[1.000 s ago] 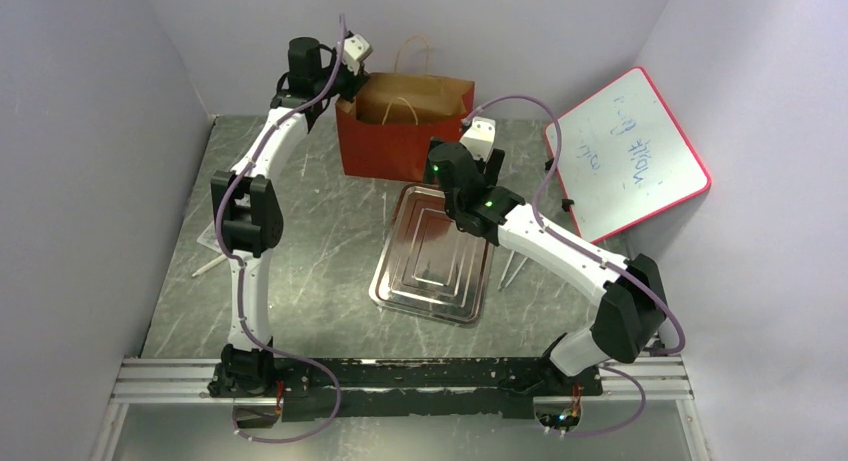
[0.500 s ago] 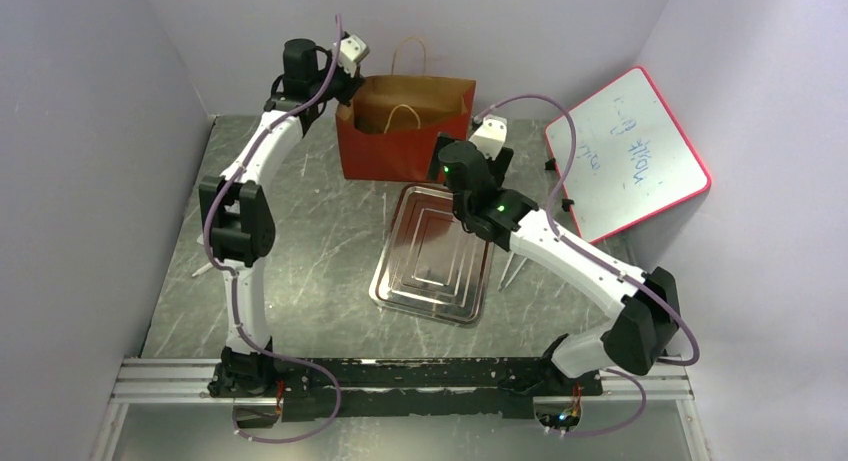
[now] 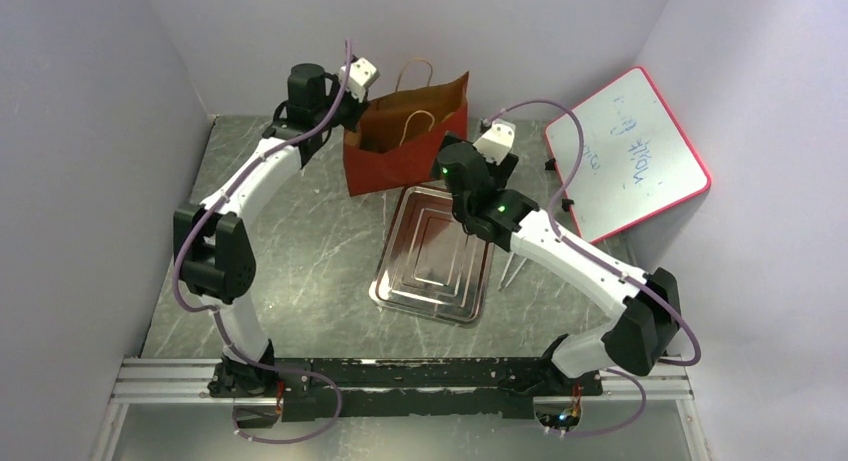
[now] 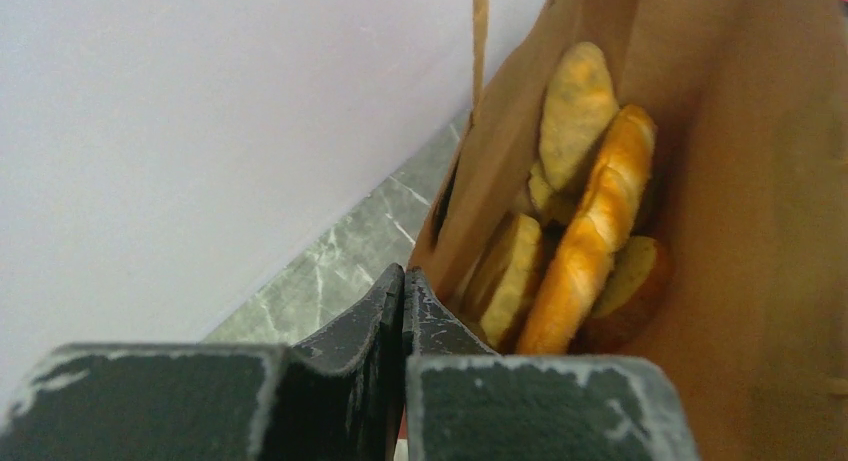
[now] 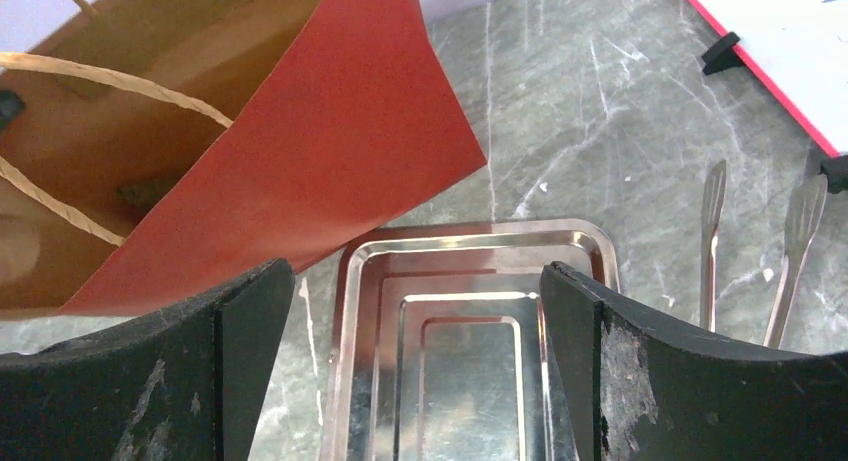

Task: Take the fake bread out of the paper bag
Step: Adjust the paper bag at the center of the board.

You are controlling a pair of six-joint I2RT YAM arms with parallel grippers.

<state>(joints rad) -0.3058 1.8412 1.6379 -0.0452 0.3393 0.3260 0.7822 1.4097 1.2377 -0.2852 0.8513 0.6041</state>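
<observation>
— Where is the bread sitting?
— The bread is lying down inside the bag. Several golden pieces are piling against one another near the bottom, and a long ridged loaf is lying across the others.
— And the bag itself?
— It is standing at the far side of the table, leaning rather than sitting upright. Its mouth is gaping open and its cord handles are sticking up.
— What is the left gripper doing?
— The left gripper is reaching to the bag's left rim, its fingers clenching tight together on the paper edge there.
— And the right one?
— The right gripper is hovering with its fingers spread wide, holding nothing. It is hanging over the far end of the tray, just beside the bag's red front. Two metal utensils are lying to the right of the tray, and a whiteboard is leaning by the right wall.
</observation>
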